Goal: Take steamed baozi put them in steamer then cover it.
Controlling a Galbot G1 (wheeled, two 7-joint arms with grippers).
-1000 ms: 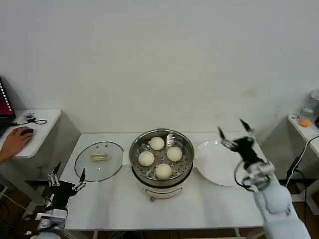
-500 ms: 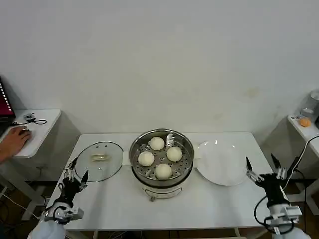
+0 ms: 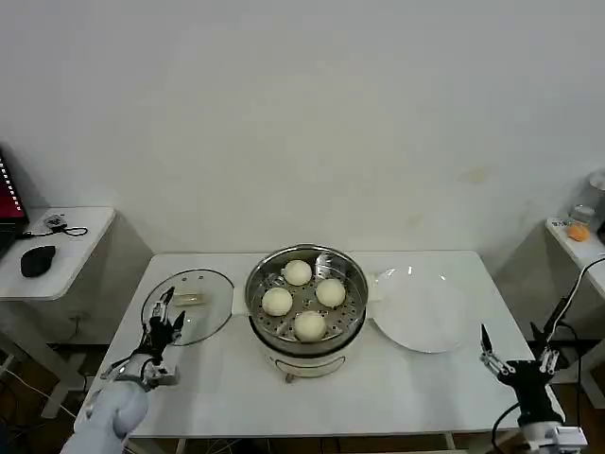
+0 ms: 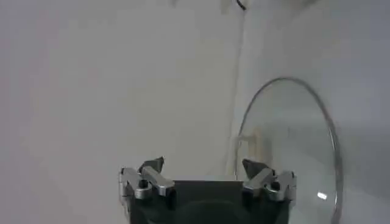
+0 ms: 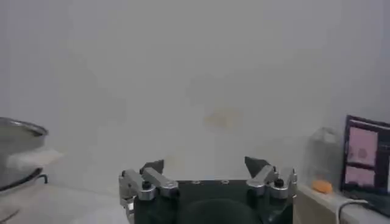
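My right pincer (image 3: 515, 352) hangs nearest, off the counter's (image 3: 227, 388) front right corner, fingers spread apart and holding nothing. My left pincer (image 3: 163, 320) sits over the counter's left front part, at the near rim of the cover (image 3: 189, 305), fingers likewise apart and empty; from the left wrist view the cover (image 4: 286, 146) lies flat just ahead of the left pincer (image 4: 207, 176). The cover rests on the counter beside the steamer (image 3: 307, 301), to its left, its pale handle up. The steamer stands at the counter's centre, uncovered, with four steamed baozi (image 3: 310, 324) seated on its perforated tray. A white plate (image 3: 421, 309) lies on the steamer's right side, close to its rim, bare. Farther left, a side desk (image 3: 52, 260) carries a black mouse (image 3: 36, 260). At far right, a small shelf (image 3: 575, 241) holds an orange item (image 3: 578, 231). From the right wrist view, the right pincer (image 5: 207, 176) faces a pale wall, steamer rim (image 5: 18, 155) at one edge.
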